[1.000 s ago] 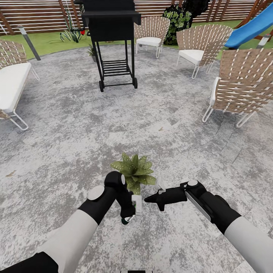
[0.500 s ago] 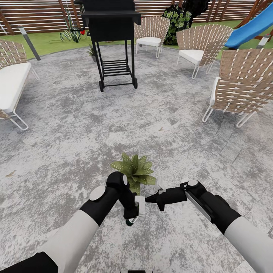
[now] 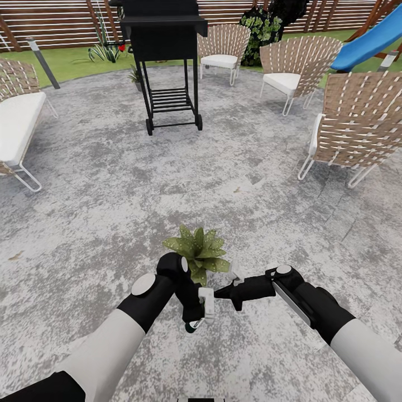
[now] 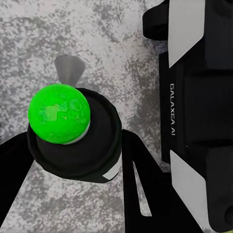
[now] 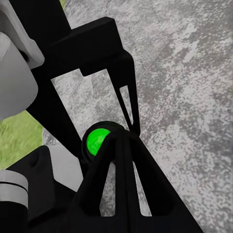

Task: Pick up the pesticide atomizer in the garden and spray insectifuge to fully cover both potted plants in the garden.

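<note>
Your patio (image 3: 111, 195) was grey with light and dark blotches all over it. The potted plant (image 3: 198, 252) near your arms had green pointed leaves with tiny pale dots. Your left gripper (image 3: 196, 310) was black, and the arm behind it was black, then white. Your right gripper (image 3: 222, 291) was black too, with a white stripe along its wrist. The pesticide atomizer (image 4: 73, 136) looked dark, almost black, with a bright green round end and a bit of white at its side. The grill (image 3: 164, 61) was all black. The chairs (image 3: 357, 120) were brown with white stripes and white cushions. The fence (image 3: 56, 22) was brown with pale slats, the lawn (image 3: 72, 64) was green, and the slide (image 3: 371, 42) was blue.
</note>
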